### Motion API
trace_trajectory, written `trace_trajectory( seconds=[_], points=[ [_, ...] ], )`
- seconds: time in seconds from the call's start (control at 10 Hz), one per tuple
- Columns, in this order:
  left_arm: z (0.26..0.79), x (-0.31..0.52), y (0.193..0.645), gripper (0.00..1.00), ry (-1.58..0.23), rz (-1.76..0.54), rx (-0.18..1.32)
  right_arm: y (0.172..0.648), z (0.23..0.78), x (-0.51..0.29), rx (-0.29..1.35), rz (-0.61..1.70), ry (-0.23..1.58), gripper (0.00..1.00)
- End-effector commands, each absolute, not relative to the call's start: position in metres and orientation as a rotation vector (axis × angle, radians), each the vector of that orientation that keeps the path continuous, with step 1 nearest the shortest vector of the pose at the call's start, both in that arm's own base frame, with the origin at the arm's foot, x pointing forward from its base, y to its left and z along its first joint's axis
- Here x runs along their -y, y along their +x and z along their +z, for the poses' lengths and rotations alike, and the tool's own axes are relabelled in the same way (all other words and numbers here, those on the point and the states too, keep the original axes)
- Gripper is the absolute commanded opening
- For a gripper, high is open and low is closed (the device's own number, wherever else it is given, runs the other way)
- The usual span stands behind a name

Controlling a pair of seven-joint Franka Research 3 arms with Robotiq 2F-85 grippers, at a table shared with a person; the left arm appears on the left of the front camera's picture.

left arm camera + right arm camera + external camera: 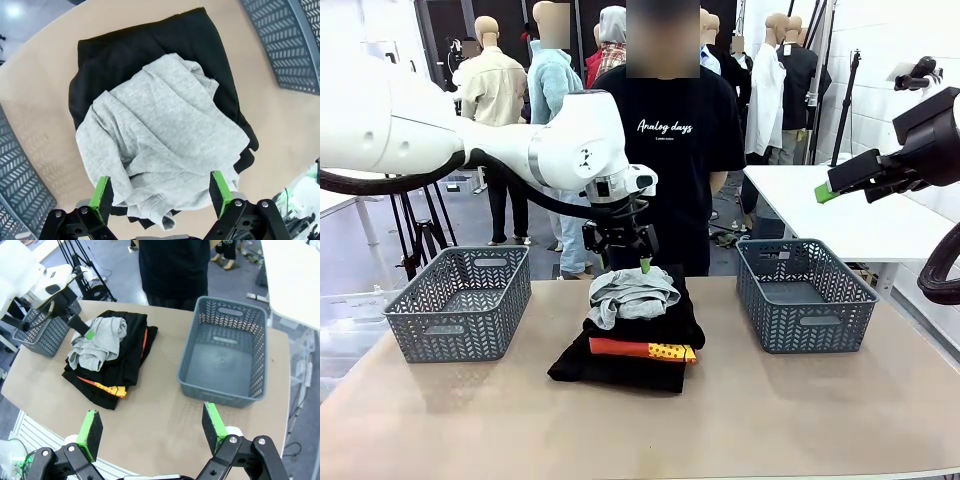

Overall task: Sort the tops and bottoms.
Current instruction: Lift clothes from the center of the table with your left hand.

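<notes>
I judge nothing sorted yet: the crumpled light grey top (632,293) lies on the pile with the bright orange top (638,350) and folded black cloth bottoms (618,372), between two empty grey plastic baskets (455,335), my left gripper (161,196) wide open just above it, the right gripper (152,429) open and empty.

Top of pile: light grey soft crumpled top (632,292), plain, no print. Under it black folded cloth bottoms (658,328), plain, with another black layer lowest. Between them bright orange folded top (625,347), its yellow patch black-dotted. Grey plastic basket on the left (460,300) and grey plastic basket on the right (805,295), both with herringbone openwork walls. Flat tan table (800,420). Left claw (161,194) and right claw (152,429): black, green pads. Arms white. Person's T-shirt (670,150) is black with white lettering.
</notes>
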State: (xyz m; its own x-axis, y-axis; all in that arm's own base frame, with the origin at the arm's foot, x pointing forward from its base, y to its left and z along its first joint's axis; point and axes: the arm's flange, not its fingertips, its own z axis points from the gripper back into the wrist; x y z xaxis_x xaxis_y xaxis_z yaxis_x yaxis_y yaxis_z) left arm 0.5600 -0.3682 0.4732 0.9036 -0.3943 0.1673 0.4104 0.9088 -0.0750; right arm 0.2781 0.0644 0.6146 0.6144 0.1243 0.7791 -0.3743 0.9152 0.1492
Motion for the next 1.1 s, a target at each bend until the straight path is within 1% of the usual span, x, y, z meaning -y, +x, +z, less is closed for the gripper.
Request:
trace_trajectory(
  seconds=[0.0,0.7,0.8,1.0],
  points=[
    [0.471,0.376,0.574,1.00,-0.120,-0.337,0.136,0.279,0.614,-0.064,0.859,0.297,0.321,1.00],
    [0.443,0.373,0.581,1.00,-0.116,-0.271,0.067,0.279,0.614,-0.064,0.859,0.297,0.321,1.00],
    [0.441,0.372,0.580,0.95,-0.110,-0.270,0.032,0.279,0.614,-0.064,0.859,0.297,0.321,1.00],
    [0.440,0.372,0.580,0.67,-0.112,-0.270,0.035,0.279,0.614,-0.064,0.859,0.297,0.321,1.00]
  ],
)
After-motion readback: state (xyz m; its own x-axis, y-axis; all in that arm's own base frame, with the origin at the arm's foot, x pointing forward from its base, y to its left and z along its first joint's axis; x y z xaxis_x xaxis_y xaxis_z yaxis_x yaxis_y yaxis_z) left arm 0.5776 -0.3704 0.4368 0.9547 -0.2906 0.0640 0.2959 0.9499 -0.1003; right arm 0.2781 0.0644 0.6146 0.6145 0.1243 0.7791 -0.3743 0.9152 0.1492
